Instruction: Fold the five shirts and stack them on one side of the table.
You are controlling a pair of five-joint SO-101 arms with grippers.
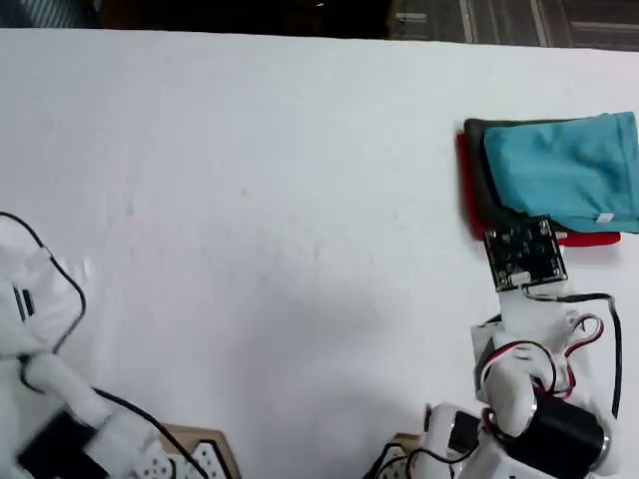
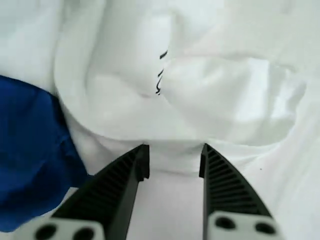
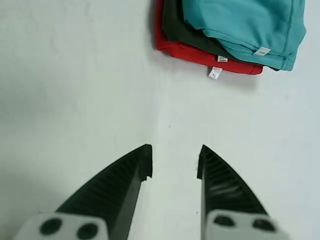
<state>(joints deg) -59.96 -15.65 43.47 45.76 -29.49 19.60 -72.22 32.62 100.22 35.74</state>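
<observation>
At the table's right side lies a stack of folded shirts: a teal shirt on top, a dark shirt under it and a red shirt at the bottom. The right wrist view shows the same teal shirt, dark shirt and red shirt a little ahead of my right gripper, which is open above bare table. My left gripper is open at the edge of a crumpled white shirt. A blue shirt lies beside the white one.
The white table spreads wide through the middle and back. The right arm with red and black cables stands just in front of the stack. The left arm and a wooden base sit at the front left edge.
</observation>
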